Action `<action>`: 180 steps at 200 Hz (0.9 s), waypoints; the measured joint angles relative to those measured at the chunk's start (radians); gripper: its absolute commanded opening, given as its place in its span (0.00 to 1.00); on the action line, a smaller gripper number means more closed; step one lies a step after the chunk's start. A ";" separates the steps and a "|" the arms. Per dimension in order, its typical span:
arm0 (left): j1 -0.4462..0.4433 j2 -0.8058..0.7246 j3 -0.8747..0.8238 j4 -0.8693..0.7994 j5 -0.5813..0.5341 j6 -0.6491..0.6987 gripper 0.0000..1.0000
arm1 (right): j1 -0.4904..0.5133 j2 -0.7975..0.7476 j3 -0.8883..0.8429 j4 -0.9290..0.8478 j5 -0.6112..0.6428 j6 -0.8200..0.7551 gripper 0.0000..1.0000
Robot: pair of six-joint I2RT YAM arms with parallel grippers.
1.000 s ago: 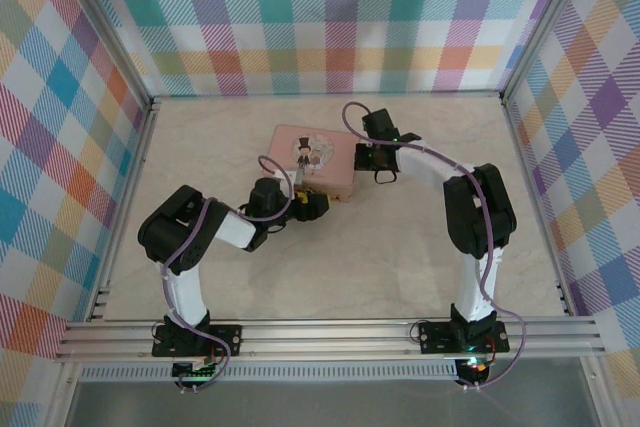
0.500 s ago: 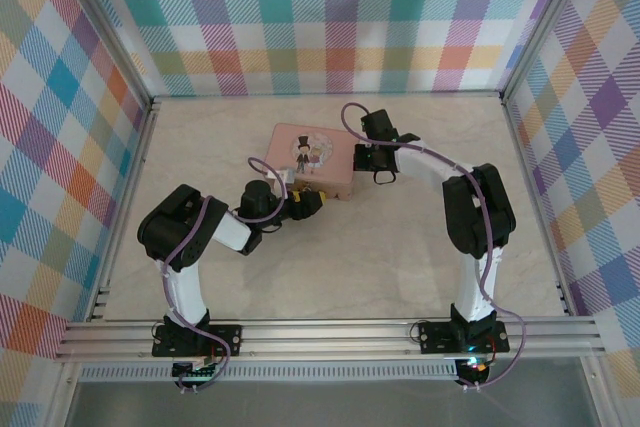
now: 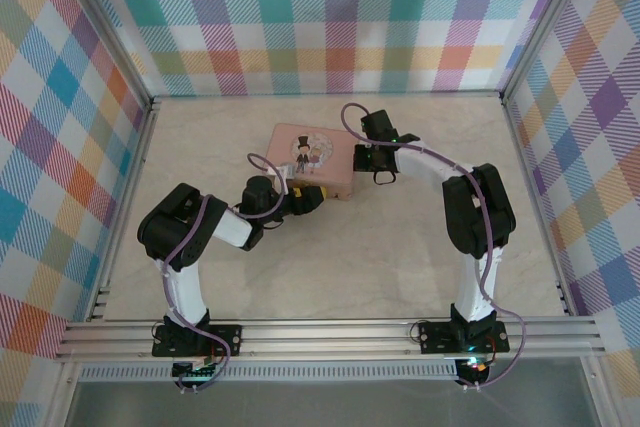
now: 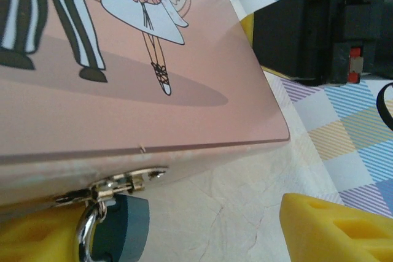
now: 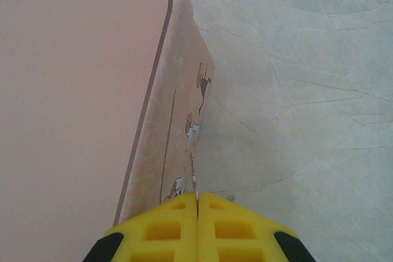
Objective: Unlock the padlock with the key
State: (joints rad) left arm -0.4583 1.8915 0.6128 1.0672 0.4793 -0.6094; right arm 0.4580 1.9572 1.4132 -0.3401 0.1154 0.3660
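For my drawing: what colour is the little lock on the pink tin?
Dark bluish-teal padlock, silver shackle; clearest in the left wrist view.

Bright, even light is washing the pale marbled surface (image 5: 295, 59); a soft shadow is falling beside the pink rectangular tin (image 5: 73, 90), blurring up close.

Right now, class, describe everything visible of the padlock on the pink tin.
The padlock has a smooth, dark teal-blue body with rounded corners and a shiny silver shackle. The shackle loops through the metal clasp on the front edge of the pink tin, so the lock hangs below it. Its lower part is cut off by the frame; no keyhole shows. A yellow finger of the left pincer sits right beside it; contact cannot be judged.
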 measured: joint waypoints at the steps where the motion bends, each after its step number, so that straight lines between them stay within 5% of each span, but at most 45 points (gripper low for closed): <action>1: 0.000 0.000 0.000 0.000 0.000 -0.001 0.72 | 0.000 0.000 0.000 0.000 0.000 0.000 0.00; 73: 0.025 0.049 -0.001 0.050 0.001 -0.066 0.62 | 0.002 0.000 -0.021 -0.001 -0.008 0.000 0.00; 180: 0.028 0.110 0.018 0.144 0.026 -0.138 0.63 | 0.003 0.000 -0.021 -0.001 -0.012 0.000 0.00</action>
State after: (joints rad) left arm -0.4305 2.0018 0.6312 1.2110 0.5056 -0.7479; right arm 0.4606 1.9572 1.3918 -0.3408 0.1036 0.3664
